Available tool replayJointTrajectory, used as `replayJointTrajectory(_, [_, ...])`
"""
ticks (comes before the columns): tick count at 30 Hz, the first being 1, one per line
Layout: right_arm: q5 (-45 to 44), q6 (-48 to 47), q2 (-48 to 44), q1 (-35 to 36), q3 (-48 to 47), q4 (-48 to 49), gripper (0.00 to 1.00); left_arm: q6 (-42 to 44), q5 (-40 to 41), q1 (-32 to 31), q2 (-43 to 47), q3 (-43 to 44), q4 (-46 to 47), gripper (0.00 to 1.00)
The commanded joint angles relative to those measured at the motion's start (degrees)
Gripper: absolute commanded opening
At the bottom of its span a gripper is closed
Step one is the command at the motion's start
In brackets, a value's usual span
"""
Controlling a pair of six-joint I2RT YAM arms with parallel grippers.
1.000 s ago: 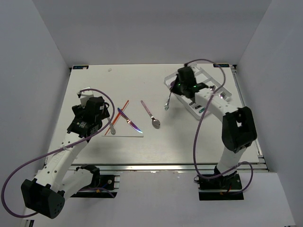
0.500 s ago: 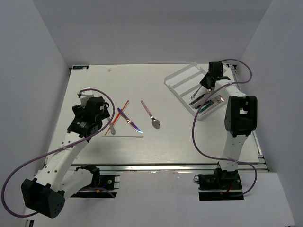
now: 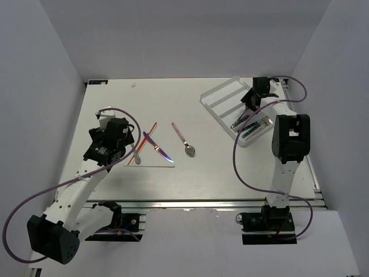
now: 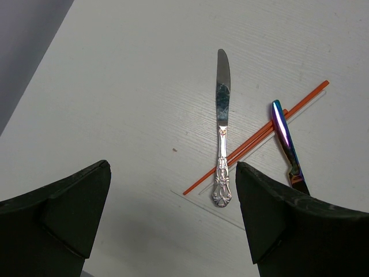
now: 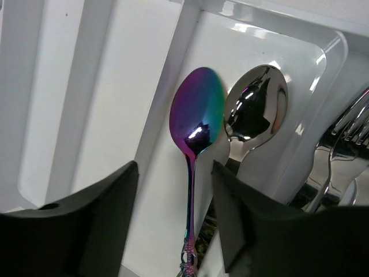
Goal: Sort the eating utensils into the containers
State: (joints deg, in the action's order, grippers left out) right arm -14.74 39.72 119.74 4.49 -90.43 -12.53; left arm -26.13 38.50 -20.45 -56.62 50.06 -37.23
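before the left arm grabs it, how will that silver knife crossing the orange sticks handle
The silver knife looks like solid metal, so probably stiff and heavyish for its size. It lies flat, unlikely to roll, but the polished blade may slip in a pinch. It crosses the orange sticks, so lifting could nudge them.

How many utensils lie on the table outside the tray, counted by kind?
Knives: 2 (silver knife, iridescent knife)
Spoon: 1
Orange sticks: 2, as far as the left wrist view shows
Thin white sticks: 2
Total: 7
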Motion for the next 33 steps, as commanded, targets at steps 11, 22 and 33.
replayJointTrajectory(11, [16.7,-11.9,-15.1,7.5,1.2,1.1,0.64,-3.7,-4.7,0.2,-3.0,2.2,1.8,0.98])
replayJointTrajectory(22, [24.2,-19.2,-25.5,20.3,19.1,1.3,0.62,-14.3,-14.5,0.2,-17.8,4.9,5.3,0.98])
replayJointTrajectory(33, [16.9,-29.5,-19.7,33.5,16.5,-0.5,0.65,-15.7,-16.7,0.2,-18.0,3.9,7.1,0.98])
